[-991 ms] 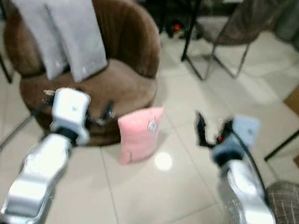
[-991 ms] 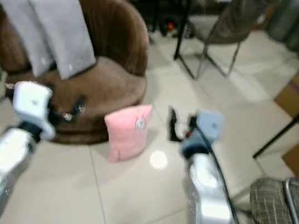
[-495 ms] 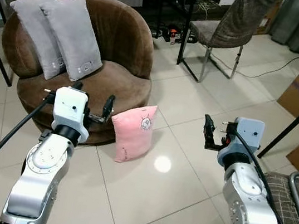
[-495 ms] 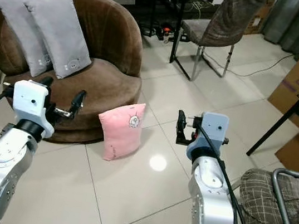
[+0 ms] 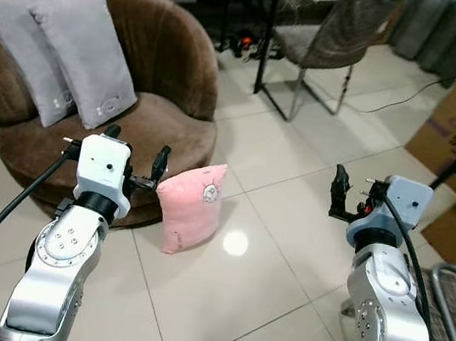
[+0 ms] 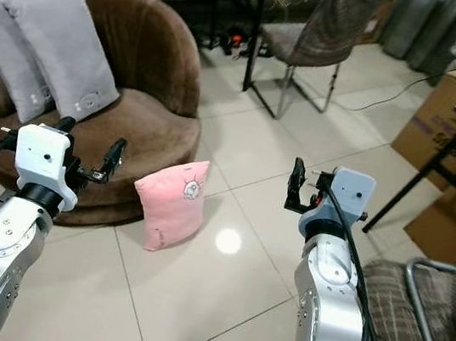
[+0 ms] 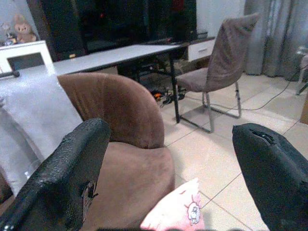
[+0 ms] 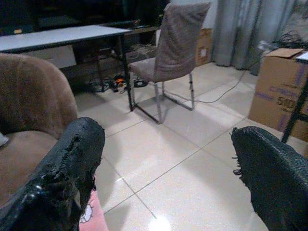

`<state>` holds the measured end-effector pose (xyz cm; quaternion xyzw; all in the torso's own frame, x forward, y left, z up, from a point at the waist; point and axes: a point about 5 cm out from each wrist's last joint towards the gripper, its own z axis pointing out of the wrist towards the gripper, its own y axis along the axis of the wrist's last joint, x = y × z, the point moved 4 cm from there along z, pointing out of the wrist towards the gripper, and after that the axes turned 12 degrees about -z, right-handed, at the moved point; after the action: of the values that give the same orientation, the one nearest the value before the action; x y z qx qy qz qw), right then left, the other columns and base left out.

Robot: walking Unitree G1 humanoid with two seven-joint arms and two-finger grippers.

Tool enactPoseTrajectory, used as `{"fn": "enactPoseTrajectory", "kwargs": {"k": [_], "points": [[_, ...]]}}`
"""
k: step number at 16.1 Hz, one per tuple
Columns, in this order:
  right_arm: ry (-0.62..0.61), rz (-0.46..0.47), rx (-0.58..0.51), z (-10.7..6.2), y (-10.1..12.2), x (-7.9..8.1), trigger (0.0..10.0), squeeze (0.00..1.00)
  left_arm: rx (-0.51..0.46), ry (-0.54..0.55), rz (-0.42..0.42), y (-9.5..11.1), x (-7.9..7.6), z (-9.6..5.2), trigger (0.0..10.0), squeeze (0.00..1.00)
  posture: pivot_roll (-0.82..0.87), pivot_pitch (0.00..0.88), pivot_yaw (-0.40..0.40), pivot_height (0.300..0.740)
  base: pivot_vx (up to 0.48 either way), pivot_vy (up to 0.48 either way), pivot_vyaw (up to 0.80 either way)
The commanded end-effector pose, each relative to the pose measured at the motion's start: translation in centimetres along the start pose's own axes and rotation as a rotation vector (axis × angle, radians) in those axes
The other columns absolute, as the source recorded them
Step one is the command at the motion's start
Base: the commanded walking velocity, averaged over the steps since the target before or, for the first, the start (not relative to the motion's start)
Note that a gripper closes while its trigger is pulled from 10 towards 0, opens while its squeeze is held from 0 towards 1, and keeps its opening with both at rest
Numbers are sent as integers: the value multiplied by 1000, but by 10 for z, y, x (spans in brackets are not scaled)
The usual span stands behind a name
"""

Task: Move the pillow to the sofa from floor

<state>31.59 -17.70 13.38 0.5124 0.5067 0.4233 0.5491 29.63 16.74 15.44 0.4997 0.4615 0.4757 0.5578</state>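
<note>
The pink pillow stands on the tiled floor against the brown sofa's front edge; left gripper beside it and right gripper over bare tiles, both spread, empty

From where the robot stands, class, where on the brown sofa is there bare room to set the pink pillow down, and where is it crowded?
The front of the brown sofa seat, between the two grey cushions and the rim nearest the pink pillow, is bare. The back left is crowded by those cushions. Floor tiles between the open left claw and right claw are bare too.
</note>
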Motion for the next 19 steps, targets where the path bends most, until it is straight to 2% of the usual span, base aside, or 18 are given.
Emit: {"fn": "enactPoseTrajectory", "kwargs": {"k": [1,2,3,5,7,9,14,16,19], "points": [[-29,-16,-10,3,1,-2,10000,0,-2,0,6,0,-1,1,10000,992,83,0,-11,740,371,0,0],[-88,-43,6,4,-1,-7,10000,0,-2,0,5,-1,-2,2,10000,992,80,0,-13,740,371,0,0],[-53,-18,33,5,-3,-4,10000,0,-1,-1,3,-1,-2,2,10000,996,79,0,-16,740,379,0,0],[36,39,14,3,0,4,10000,0,0,-2,0,-1,-3,2,10000,1000,82,0,-21,740,392,0,0],[103,15,0,2,3,12,10000,0,6,2,-2,-3,-2,1,10000,996,81,0,-23,740,409,0,0],[106,33,-6,3,5,13,10000,0,7,1,-1,-4,-2,1,10000,996,78,0,-23,740,407,0,200],[126,59,-11,3,7,14,10000,0,16,-1,-5,-7,-3,0,10000,996,78,0,-23,740,405,0,695],[115,125,12,4,4,12,10000,0,22,-7,-2,-7,-3,0,10000,992,85,0,-25,740,409,0,0],[118,99,10,4,3,14,10000,0,31,-15,7,-9,-3,-1,10000,992,90,0,-22,740,401,0,0]]}}
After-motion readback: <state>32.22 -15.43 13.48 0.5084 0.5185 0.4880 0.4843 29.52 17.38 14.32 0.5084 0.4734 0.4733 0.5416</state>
